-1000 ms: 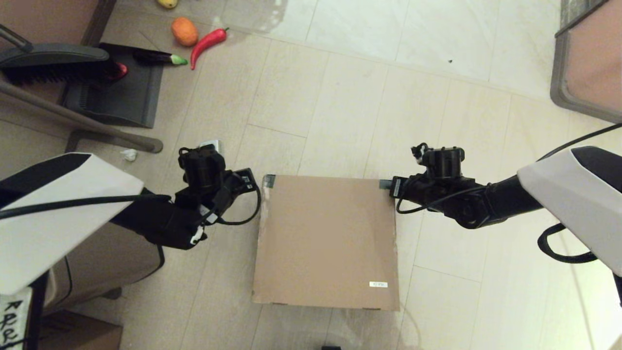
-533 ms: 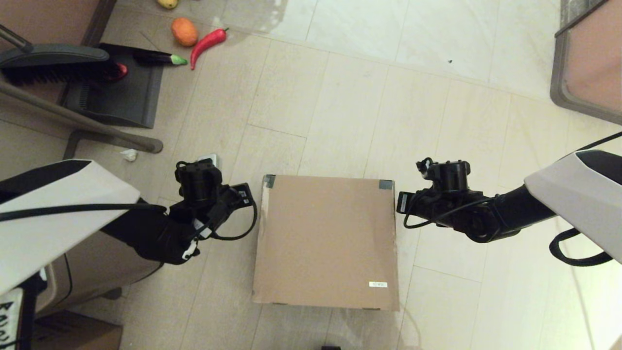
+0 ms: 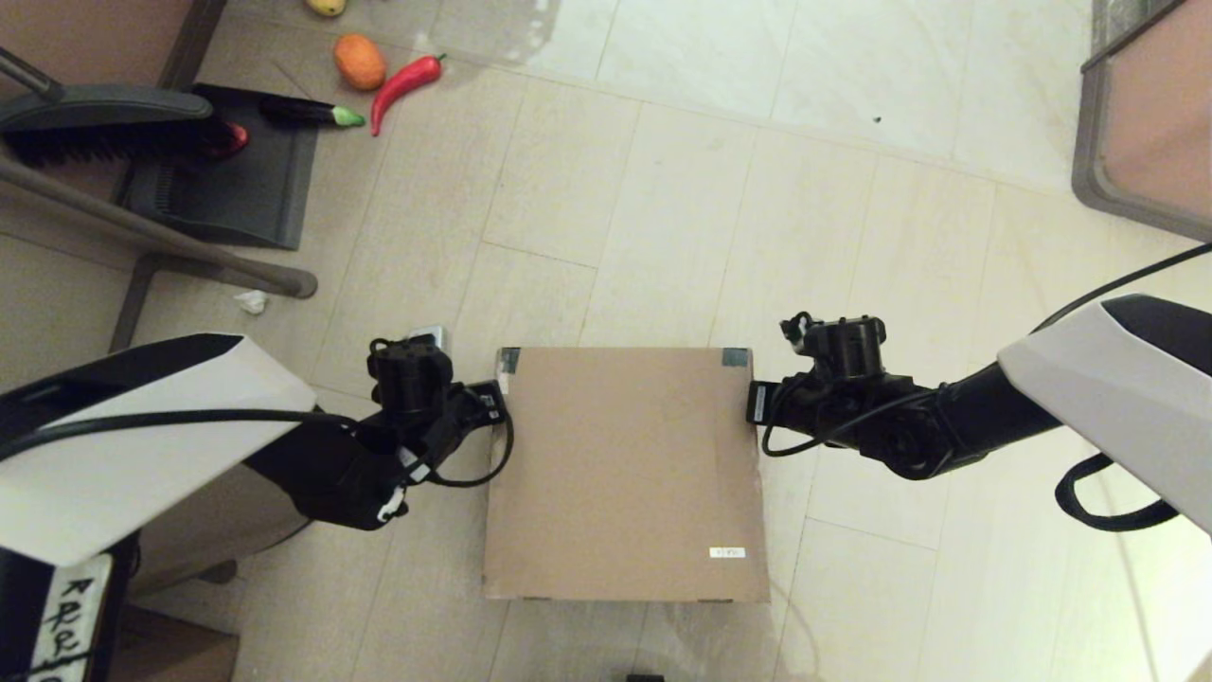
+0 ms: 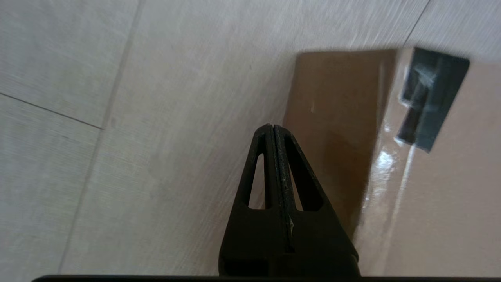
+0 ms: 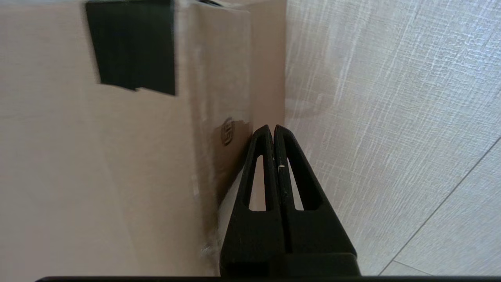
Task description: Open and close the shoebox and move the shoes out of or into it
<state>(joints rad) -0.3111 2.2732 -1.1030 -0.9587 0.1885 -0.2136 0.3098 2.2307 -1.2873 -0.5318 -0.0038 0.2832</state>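
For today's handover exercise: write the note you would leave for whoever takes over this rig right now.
Left claw: shut, empty, beside the left wall of the shoebox near its taped far corner.
Right claw: shut, empty, beside the box's right wall near the other taped corner.
Shoebox: on the floor between the arms, lid closed. Shoes not in view.
Done: nothing visible.
Left: open the lid, move the shoes, close it.

Even, warm indoor light; bright glare patch on the floor tiles (image 3: 606, 38) at the head view's far edge. Wrist views show motion blur along the shoebox (image 4: 430, 188) edges and a glossy highlight on its corner.
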